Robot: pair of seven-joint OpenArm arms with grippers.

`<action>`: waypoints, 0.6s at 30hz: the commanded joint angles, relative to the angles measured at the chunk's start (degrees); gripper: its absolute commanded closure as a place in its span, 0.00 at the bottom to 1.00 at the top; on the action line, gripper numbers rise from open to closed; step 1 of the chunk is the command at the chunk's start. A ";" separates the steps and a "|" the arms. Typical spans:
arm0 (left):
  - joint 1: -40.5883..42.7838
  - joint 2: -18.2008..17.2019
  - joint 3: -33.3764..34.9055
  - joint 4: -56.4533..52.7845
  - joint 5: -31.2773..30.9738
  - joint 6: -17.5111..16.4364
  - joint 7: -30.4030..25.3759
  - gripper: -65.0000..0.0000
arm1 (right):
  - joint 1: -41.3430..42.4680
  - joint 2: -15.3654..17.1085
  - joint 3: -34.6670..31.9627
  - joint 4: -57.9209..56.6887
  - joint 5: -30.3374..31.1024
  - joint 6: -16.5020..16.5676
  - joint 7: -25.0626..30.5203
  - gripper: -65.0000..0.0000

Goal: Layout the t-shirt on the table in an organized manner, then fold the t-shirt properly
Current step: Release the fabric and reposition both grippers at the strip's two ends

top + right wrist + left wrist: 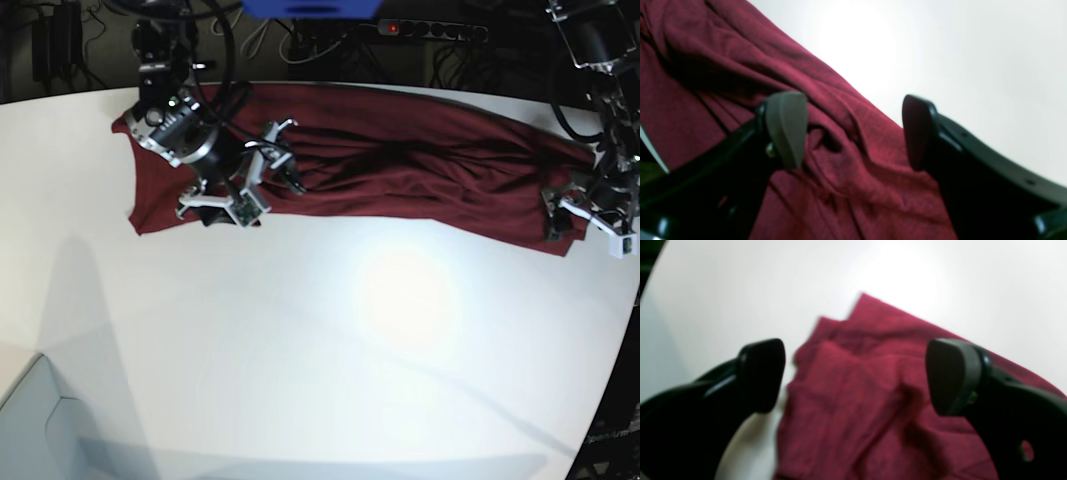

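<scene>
t-shirt [400, 165]: one, dark maroon
counter [330, 350]: one, white
arms: two
tools: two, the left tool [588, 212] and the right tool [245, 175]
fingers per tool: two, as the wrist views show [761, 373] [786, 128]
power strip [430, 30] behind the counter: one

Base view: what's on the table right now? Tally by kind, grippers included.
Dark maroon thin-fabric long-sleeved t-shirt: 1
Open black robot grippers over it: 2 (left gripper, right gripper)
White curved-edge table: 1
Total: 4
</scene>
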 commanded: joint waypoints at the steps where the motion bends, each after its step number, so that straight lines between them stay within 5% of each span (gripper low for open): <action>1: 0.23 -1.17 -0.03 0.84 1.01 0.09 -1.28 0.00 | 0.42 -0.16 -0.04 0.92 0.93 0.17 1.35 0.32; 18: 0.23 -1.17 3.40 -11.38 3.65 0.09 -8.49 0.00 | 0.95 -0.16 -0.22 0.92 0.93 0.17 1.35 0.32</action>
